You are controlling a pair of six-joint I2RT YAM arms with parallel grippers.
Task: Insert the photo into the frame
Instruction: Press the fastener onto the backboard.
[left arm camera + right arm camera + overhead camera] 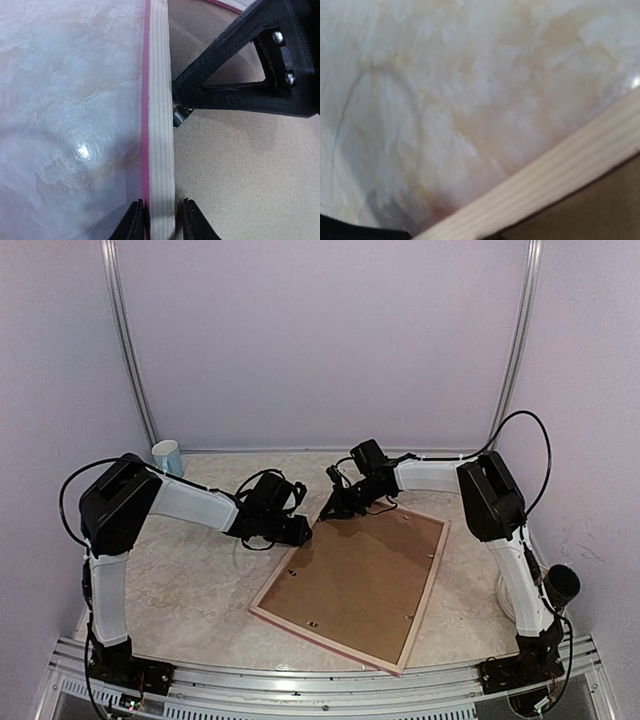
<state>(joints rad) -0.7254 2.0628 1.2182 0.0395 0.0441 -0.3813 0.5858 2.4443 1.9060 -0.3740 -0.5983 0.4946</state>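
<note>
Around the left gripper
Its fingers flank one rail of the pink-fronted pale-wood rectangular picture frame, lying on the marbled table: brown backing board to their right, table left, right gripper beyond.

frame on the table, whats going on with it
The frame lies face down on the table with its brown backing up. The left claw straddles the left rail, one finger on each side, though a firm clamp can't be confirmed. The right claw is shut, with its tip at the far corner against that rail. No photo is in view.
</note>
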